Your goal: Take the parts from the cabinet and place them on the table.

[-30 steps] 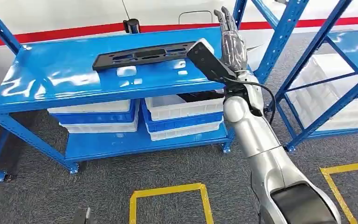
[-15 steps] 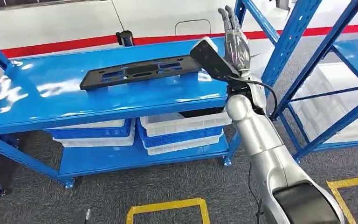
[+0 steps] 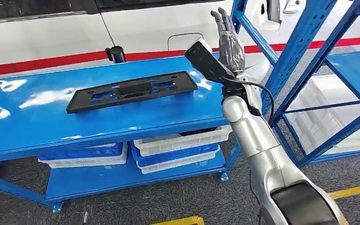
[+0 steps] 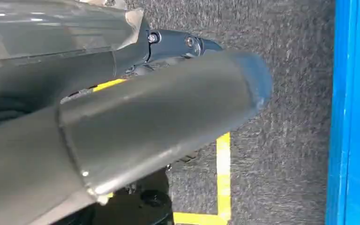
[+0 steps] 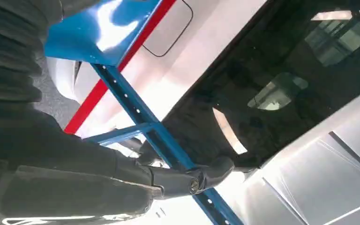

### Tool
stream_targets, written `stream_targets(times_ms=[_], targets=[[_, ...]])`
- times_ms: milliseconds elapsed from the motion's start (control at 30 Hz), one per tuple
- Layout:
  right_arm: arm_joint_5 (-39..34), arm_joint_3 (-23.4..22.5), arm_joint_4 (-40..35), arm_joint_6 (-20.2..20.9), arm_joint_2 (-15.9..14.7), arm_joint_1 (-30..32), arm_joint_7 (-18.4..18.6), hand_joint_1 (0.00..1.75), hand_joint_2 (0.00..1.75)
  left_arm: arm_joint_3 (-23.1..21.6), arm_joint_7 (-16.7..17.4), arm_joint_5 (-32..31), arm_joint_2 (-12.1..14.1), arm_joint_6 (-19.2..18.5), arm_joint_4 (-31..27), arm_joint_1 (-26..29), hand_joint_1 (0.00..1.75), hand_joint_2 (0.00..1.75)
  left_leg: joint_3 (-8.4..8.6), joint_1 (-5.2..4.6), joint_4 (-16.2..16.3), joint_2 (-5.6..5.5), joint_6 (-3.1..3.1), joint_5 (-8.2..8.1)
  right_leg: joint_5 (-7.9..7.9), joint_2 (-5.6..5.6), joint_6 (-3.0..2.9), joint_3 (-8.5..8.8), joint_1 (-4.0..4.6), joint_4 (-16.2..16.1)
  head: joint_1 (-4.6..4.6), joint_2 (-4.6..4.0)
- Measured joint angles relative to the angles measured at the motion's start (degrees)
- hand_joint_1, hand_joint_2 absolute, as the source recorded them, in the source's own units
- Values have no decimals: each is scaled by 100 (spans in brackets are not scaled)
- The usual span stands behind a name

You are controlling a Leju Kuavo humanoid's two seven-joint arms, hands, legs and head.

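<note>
The black part (image 3: pixel 132 90) lies flat on the blue shelf (image 3: pixel 37 122), near its middle. The right hand (image 3: pixel 228 40) is raised past the shelf's right end, fingers straight and together, holding nothing. If it is swung back carelessly, the part could be knocked off the shelf.

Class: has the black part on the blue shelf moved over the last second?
No. The black part lies the same way on the blue shelf, just before the dark post; the whole view shifted, so the camera moved.

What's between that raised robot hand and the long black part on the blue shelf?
In the head view, only bare blue shelf top lies between the right hand and the black part; the hand's wrist camera box juts over that gap.
</note>
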Motion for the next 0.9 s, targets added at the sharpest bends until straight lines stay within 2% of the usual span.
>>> stream_targets(times_ms=[33,100,133,167,200,233,267,300,333,367,433,500,600,900], targets=[[-13,4,-4,0,0,-34,2,0,175,5,122,-46,0,95,0,-13,0,0,21,5,-14,12,49,-31,-122,-39,-3,-170,14,283,26,0],[-33,9,-4,0,-9,-9,44,0,175,4,517,-192,-2,315,9,-22,0,0,31,-1,-12,21,84,-66,-447,-49,-16,-749,-17,1180,37,0],[-37,9,-4,-4,-22,36,57,0,175,2,725,-241,0,383,15,-16,0,0,30,-6,-10,18,90,-92,-537,-50,4,-1037,-21,1580,40,2],[-48,11,-7,-9,-35,87,57,0,175,2,942,-282,5,416,31,1,0,0,39,-8,-9,5,87,-116,-517,-50,54,-1246,-28,1774,40,0],[-70,13,-7,-15,-44,120,57,0,175,-8,1232,-373,16,449,50,44,0,0,59,-10,-6,-8,84,-140,-370,-56,113,-1279,-35,1634,37,0],[-74,15,-13,-15,-48,133,55,0,175,-32,1442,-439,29,462,59,92,0,0,88,-17,-2,-12,73,-169,-127,-59,173,-1185,-43,1259,40,0],[-79,17,-15,-17,-53,132,55,0,175,-59,1525,-477,33,464,70,139,0,0,128,-23,-2,-17,62,-196,175,-59,220,-1002,-42,713,40,0],[-83,17,-22,-17,-59,132,52,0,175,-81,1555,-499,35,466,77,172,0,0,158,-31,-5,-26,51,-220,426,-59,218,-819,-37,204,40,0],[-85,17,-24,-17,-66,134,52,0,175,-96,1581,-516,29,464,98,188,0,0,158,-40,7,-40,30,-243,586,-55,139,-735,-27,-39,40,0],[-90,20,-31,-22,-66,133,52,0,175,-103,1605,-516,38,466,100,198,0,0,155,-64,18,-70,-12,-278,636,-55,67,-704,-24,-79,28,2],[-101,22,-31,-22,-68,136,52,0,175,-105,1665,-548,51,473,103,230,0,0,154,-57,38,-67,6,-300,656,-56,49,-688,-59,-85,35,0],[-125,22,-33,-30,-66,135,48,0,175,-157,1962,-638,64,484,129,253,0,0,165,-41,25,-60,-9,-310,649,-53,40,-685,-43,-85,42,0],[-136,24,-63,-37,-85,140,44,0,175,-216,2193,-704,73,493,151,359,0,0,190,-42,-1,-43,-30,-324,635,-34,20,-684,-44,-85,40,0],[-76,166,-291,35,-109,389,-98,0,175,-299,2329,-772,94,482,179,450,0,0,200,-40,-21,-39,-56,-340,607,-30,-18,-680,-40,-83,40,0]])
